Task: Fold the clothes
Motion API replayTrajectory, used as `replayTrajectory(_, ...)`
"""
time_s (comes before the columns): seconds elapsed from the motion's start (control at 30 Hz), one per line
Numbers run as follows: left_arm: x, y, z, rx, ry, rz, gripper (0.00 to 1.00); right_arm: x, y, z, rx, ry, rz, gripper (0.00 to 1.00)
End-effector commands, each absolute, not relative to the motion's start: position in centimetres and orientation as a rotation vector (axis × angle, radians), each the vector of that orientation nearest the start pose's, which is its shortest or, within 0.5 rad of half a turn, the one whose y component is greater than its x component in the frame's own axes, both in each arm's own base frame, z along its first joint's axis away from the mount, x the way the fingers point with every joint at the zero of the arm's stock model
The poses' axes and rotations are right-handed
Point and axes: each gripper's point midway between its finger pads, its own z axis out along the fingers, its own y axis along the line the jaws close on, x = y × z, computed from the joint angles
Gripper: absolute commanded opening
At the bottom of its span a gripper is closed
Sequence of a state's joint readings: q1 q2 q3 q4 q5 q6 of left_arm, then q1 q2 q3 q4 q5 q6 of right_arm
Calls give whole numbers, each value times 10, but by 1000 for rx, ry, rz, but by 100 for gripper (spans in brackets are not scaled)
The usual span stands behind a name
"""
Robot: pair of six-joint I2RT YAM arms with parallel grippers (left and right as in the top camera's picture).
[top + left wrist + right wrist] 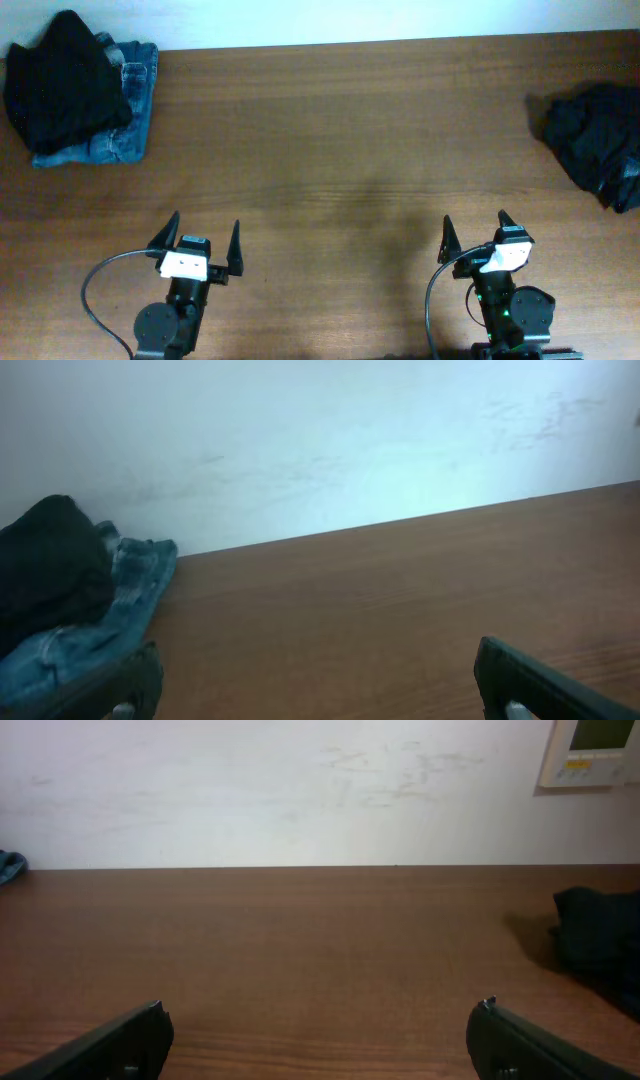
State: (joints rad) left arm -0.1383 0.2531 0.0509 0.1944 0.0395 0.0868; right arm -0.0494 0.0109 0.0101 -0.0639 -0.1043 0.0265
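A brown wood-grain table fills the overhead view, its far edge meeting a pale, faintly scuffed wall; a small off-white wall panel with a yellow mark hangs at the upper right of the right wrist view. The clothes lie in two places, well apart: one crumpled black garment sits at the table's right edge, and a second black garment is heaped on top of blue denim in the far left corner. Both arms sit at the near edge, pointing toward the wall. The left gripper has its jaws spread wide, well apart from either garment, and the right gripper stands likewise spread above the wood. A black cable loops beside the left arm
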Motion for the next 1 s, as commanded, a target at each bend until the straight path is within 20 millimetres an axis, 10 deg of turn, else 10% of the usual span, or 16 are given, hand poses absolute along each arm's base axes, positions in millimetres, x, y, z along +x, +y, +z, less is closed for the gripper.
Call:
replayTrajectory(0.0,256,-36,177,197,1562,-42,99,246,6,158,-12,1641,69,99)
replayTrajectory(0.97,246,2,158,90,1641,61,99,246,6,158,-12,1641,69,99)
